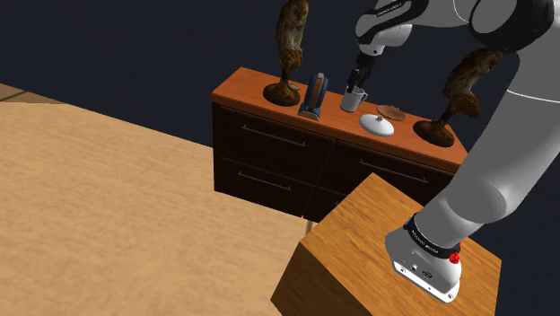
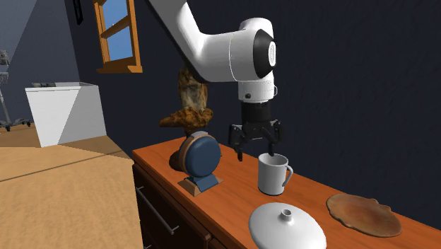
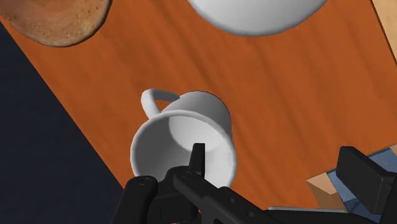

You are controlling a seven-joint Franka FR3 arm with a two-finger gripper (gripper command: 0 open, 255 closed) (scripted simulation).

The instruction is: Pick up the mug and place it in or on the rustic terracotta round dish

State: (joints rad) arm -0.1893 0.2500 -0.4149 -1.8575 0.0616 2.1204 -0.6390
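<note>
— Now, state of the gripper (image 2: 256,152)?
— Hangs spread apart, clasps nothing. One finger (image 3: 198,154) inside the mouth of the white mug (image 2: 272,175), the other well outside its wall, opposite the handle. Contact with the rim: cannot tell.
— And the mug's position?
— Stands upright on the orange-brown cabinet top (image 2: 233,191), directly beneath the fingers. Brown round dish (image 2: 364,214) past the handle side, apart from the mug. White domed lid (image 2: 286,226) near. Blue disc on a wooden base (image 2: 200,161) beside the outer finger.

Dim, softly shaded scene: dark walls (image 1: 135,45), warmer-lit floor (image 1: 90,197) and sideboard top (image 2: 314,192), grey shading inside the mug (image 3: 178,143).
</note>
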